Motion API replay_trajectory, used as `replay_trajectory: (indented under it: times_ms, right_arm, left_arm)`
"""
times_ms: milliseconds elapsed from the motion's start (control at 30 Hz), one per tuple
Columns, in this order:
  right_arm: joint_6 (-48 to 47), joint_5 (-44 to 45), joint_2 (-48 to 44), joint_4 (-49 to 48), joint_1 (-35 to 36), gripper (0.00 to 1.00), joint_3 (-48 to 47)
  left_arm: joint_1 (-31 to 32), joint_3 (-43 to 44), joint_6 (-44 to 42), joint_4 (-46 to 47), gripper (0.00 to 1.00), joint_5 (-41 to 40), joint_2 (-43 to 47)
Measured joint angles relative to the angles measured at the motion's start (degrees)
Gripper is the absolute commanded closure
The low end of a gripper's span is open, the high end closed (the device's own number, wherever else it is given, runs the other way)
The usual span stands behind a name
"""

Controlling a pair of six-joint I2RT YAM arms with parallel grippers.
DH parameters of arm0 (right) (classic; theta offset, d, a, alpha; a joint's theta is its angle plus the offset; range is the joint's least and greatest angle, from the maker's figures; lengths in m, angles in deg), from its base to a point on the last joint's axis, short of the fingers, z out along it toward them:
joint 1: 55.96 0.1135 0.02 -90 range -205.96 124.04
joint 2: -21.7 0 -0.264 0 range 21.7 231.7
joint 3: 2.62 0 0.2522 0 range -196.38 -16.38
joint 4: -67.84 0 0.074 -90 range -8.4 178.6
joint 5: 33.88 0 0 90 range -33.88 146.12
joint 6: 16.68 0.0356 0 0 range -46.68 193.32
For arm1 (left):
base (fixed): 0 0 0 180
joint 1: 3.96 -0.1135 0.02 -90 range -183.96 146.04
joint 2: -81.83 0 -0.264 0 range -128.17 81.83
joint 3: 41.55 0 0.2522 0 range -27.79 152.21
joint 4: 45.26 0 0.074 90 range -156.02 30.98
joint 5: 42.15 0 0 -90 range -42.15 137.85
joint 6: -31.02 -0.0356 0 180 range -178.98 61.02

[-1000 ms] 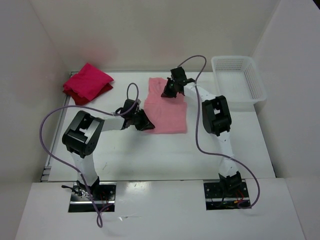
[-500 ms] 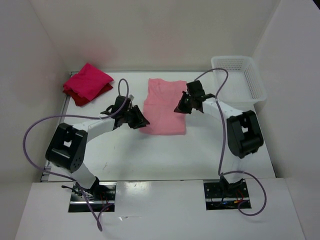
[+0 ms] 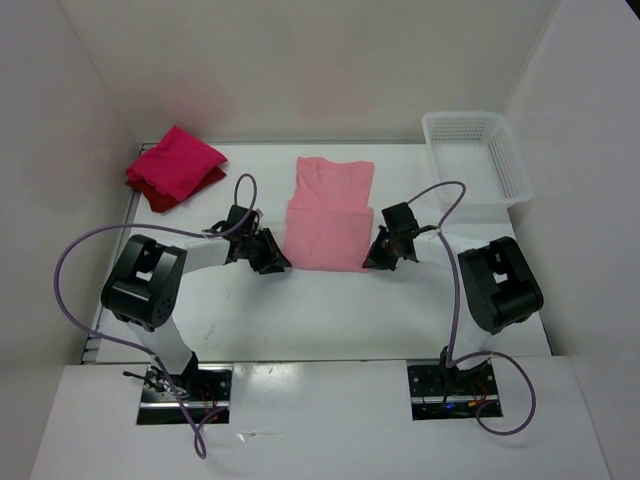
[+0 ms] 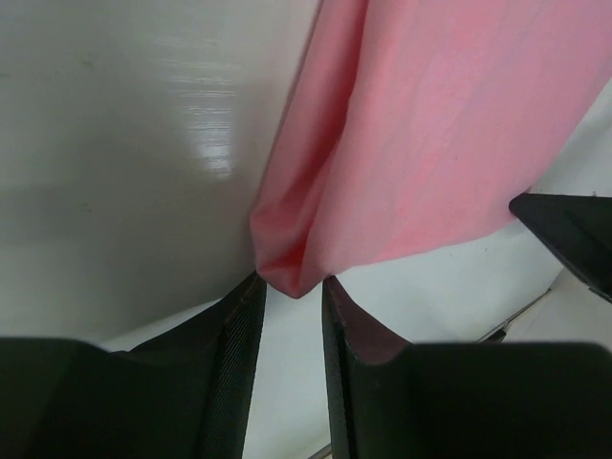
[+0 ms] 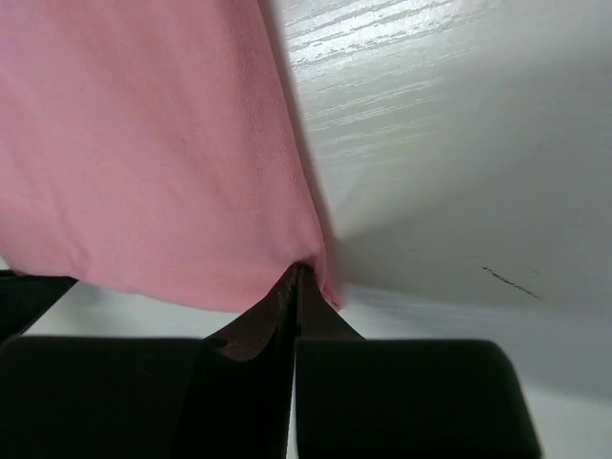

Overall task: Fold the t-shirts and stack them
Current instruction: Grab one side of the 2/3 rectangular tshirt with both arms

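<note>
The salmon pink t-shirt [image 3: 328, 215] lies flat mid-table, partly folded, with its collar at the far end. My left gripper [image 3: 281, 263] is at its near left corner, jaws a little apart, and the cloth corner [image 4: 287, 273] lies loose between the tips [image 4: 290, 287]. My right gripper [image 3: 371, 262] is at the near right corner, shut on the shirt's edge [image 5: 296, 273]. The bright crimson t-shirt [image 3: 178, 158] lies folded at the far left on top of the dark red t-shirt [image 3: 160, 196].
A white perforated basket [image 3: 470, 116] stands at the far right corner. White walls close in the table on the left, back and right. My right gripper's fingertip [image 4: 574, 229] shows at the right edge of the left wrist view.
My right gripper came from the shirt's far edge down its right side to the near right corner. My left gripper shifted to the near left corner. The red pile has not moved.
</note>
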Motion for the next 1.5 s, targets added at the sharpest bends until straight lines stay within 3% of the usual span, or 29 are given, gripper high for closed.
replay_trajectory:
  times_ms: [133, 200, 300, 433, 567, 700, 833, 1000, 1167, 1200, 1267, 1333, 1500]
  right_arm:
    - [1.16, 0.94, -1.77, -1.4, 0.0, 0.97, 2.21]
    - [1.36, 1.46, -3.21, -1.2, 0.0, 0.83, 3.02]
    - [2.01, 2.4, -6.99, -0.15, 0.0, 0.64, 3.74]
    - [2.8, 3.02, -12.68, -0.13, 0.0, 0.54, 4.79]
    - [3.19, 2.34, -12.55, -0.83, 0.0, 0.5, 5.81]
    - [3.56, 1.2, -10.21, -1.68, 0.0, 0.5, 7.37]
    - [4.37, -0.92, -6.97, -2.99, -0.02, 0.5, 7.85]
    - [4.81, -2.56, -5.35, -6.1, 0.0, 0.59, 7.85]
    - [5.22, -2.45, -4.0, -7.65, 0.0, 0.81, 7.85]
    - [5.42, -2.47, -3.65, -7.96, 0.0, 0.9, 7.85]
    - [5.73, -2.45, -3.3, -8.44, 0.0, 0.96, 7.82]
    - [5.92, -2.34, -3.3, -8.48, 0.0, 1.0, 7.85]
    - [6.84, -0.76, -7.78, -6.82, 0.55, 1.0, 9.9]
  left_arm:
    - [-1.14, -1.09, 0.31, 1.31, 0.61, 0.76, 0.31]
    - [-1.9, -2.75, 0.26, 1.66, 0.59, 0.48, 2.03]
    - [-2.56, -5.25, 0.11, -0.07, 0.5, -1.42, 6.27]
    - [-2.62, -5.25, 0.02, -1.29, 0.44, -3.02, 9.88]
    - [-2.62, -2.91, -0.13, -0.48, 0.42, -2.64, 6.19]
    - [-2.69, -1.64, 0.17, 1.92, 0.41, 0.26, 1.99]
    - [-2.69, -0.11, 0.26, 3.89, 0.5, 1.53, -0.52]
    - [-2.69, 0.35, 0.31, 4.26, 0.67, 1.4, -1.68]
    - [-2.69, 0.46, 0.52, 4.44, 0.82, 1.31, -2.56]
    - [-2.71, 0.48, 0.57, 4.5, 0.89, 1.33, -2.67]
    - [-2.69, 0.59, 0.52, 4.48, 0.94, 1.16, -2.86]
    - [-2.69, 0.68, 0.57, 4.33, 1.0, 1.14, -2.86]
    - [-2.62, -0.09, 0.02, 1.25, 1.0, 0.5, -0.2]
